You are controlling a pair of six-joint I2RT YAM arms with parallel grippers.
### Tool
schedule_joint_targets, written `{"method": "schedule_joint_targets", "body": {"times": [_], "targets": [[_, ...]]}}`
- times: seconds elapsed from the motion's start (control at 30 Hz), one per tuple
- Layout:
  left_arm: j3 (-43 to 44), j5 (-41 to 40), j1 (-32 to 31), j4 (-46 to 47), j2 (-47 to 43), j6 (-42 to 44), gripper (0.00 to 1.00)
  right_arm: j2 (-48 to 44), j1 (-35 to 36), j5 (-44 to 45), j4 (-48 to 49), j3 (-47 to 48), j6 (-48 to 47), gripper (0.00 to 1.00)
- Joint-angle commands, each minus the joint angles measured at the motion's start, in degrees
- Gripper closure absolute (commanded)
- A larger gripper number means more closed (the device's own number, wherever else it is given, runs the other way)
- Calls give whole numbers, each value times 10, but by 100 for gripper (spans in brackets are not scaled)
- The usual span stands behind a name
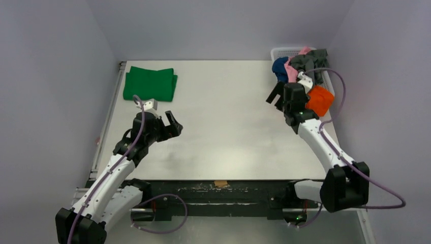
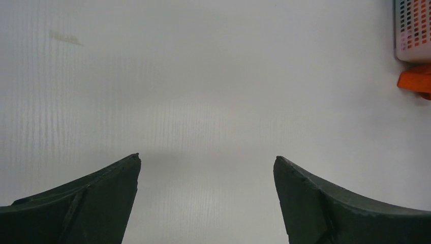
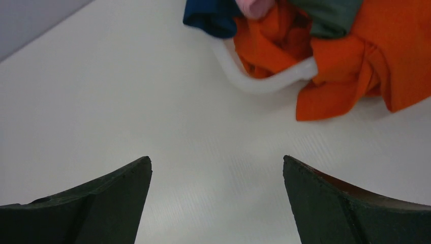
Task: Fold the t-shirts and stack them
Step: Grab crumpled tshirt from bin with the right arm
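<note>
A folded bright green t-shirt point(image 1: 150, 83) lies at the table's far left. The white lattice basket point(image 1: 285, 52) at the far right holds a navy t-shirt point(image 1: 280, 68), a pink t-shirt point(image 1: 291, 71) and a dark grey t-shirt point(image 1: 311, 62). An orange t-shirt point(image 1: 320, 100) hangs over the basket's near rim onto the table; the right wrist view shows it point(image 3: 356, 56). My right gripper point(image 1: 277, 97) is open and empty above bare table just left of the orange shirt. My left gripper point(image 1: 175, 123) is open and empty over the table's left middle.
The white table point(image 1: 223, 122) has grey walls on three sides. A small brown tape patch point(image 1: 220, 183) sits at the near edge. The basket's rim point(image 3: 264, 81) shows in the right wrist view, and its lattice wall point(image 2: 412, 30) in the left wrist view.
</note>
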Motion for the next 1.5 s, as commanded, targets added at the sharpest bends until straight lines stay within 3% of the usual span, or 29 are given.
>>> {"method": "schedule_joint_targets", "body": {"times": [0.0,0.17,0.33,0.43,0.77,0.83,0.97,1.03,1.23,1.37,1.47], "targets": [[19,-31,-2,8,10,-10,0,105,-35,77,-24,145,-36,1],[37,-26,-2,-10,12,19,0,248,-98,56,-31,299,-49,1],[47,-15,-2,-5,9,31,0,411,-153,83,-102,499,-39,3],[35,-9,-2,14,0,38,0,486,-183,54,-122,592,-18,6],[15,0,-2,50,-4,52,0,615,-214,2,-44,671,-17,18],[7,5,-2,64,-7,50,0,632,-216,-8,-35,684,-25,28],[8,5,-1,68,-17,47,0,630,-217,-11,-13,700,-43,65],[6,16,-2,75,-24,48,0,610,-218,-4,-7,707,-50,75],[-14,55,-1,105,-42,49,0,512,-218,-5,6,690,-57,76],[-11,63,-2,106,-37,51,0,433,-217,-22,78,597,-41,78],[-9,62,-1,98,-37,53,0,403,-217,-12,87,594,-53,78]]}}
